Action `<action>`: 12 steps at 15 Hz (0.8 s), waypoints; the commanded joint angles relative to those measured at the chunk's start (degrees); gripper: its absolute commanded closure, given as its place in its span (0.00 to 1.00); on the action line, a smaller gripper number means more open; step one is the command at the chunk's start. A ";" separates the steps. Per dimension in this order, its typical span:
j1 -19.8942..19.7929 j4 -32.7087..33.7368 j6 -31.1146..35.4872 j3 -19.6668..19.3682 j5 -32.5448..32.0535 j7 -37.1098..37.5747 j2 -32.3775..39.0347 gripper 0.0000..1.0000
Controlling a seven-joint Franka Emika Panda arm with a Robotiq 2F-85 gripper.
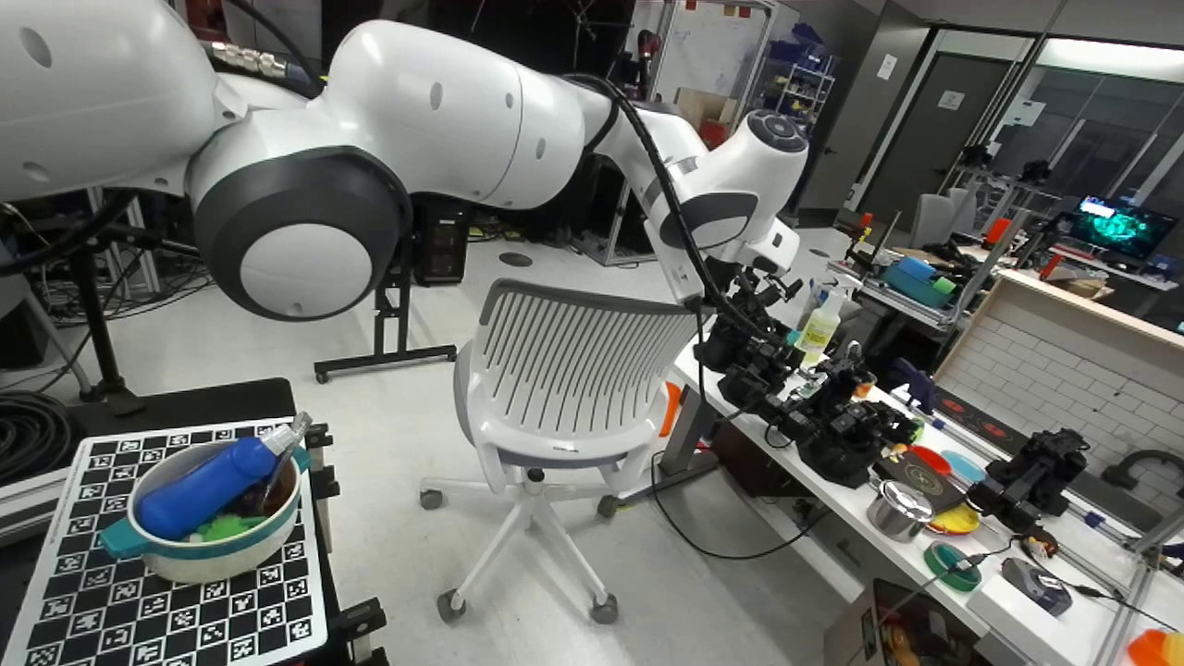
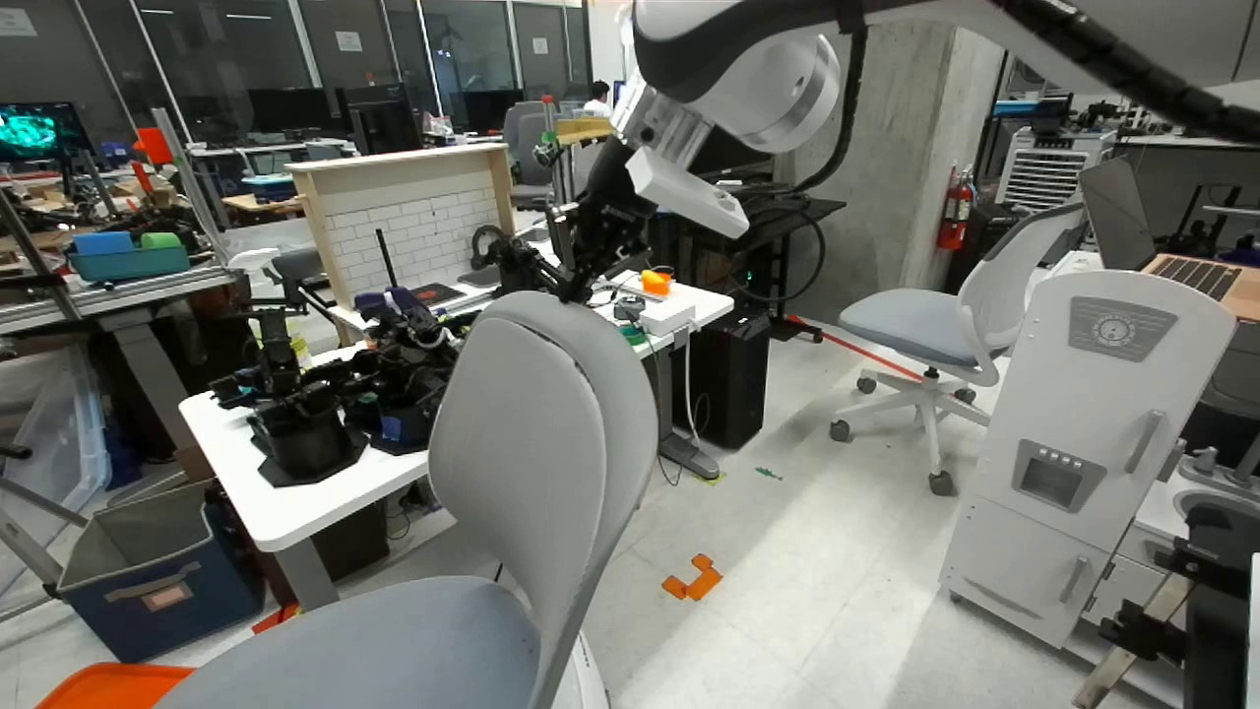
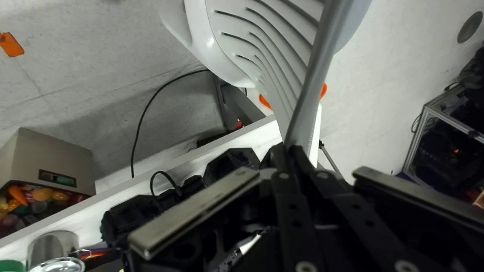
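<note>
Wrist view: our fingers [image 3: 280,158] are together, the chair [image 3: 272,49] at 12 o'clock, maybe touching, can't tell. It's on wheels [image 1: 604,608], so an off-centre shove could spin it into the desk [image 3: 87,223] at 8 o'clock.

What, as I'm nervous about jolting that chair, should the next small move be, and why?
Perhaps ease the shut fingers slowly to light contact with the top edge of the chair. In the wrist view they appear right at that edge, though whether they touch it is unclear. The chair stands on wheels near the table, so a hard push might roll it.
</note>
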 commanded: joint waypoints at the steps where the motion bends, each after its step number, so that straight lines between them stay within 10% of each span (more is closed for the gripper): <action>1: -3.81 -0.16 1.25 0.89 0.62 -1.33 2.74 0.99; 12: -8.48 -0.99 2.66 0.43 0.49 -0.77 1.92 0.99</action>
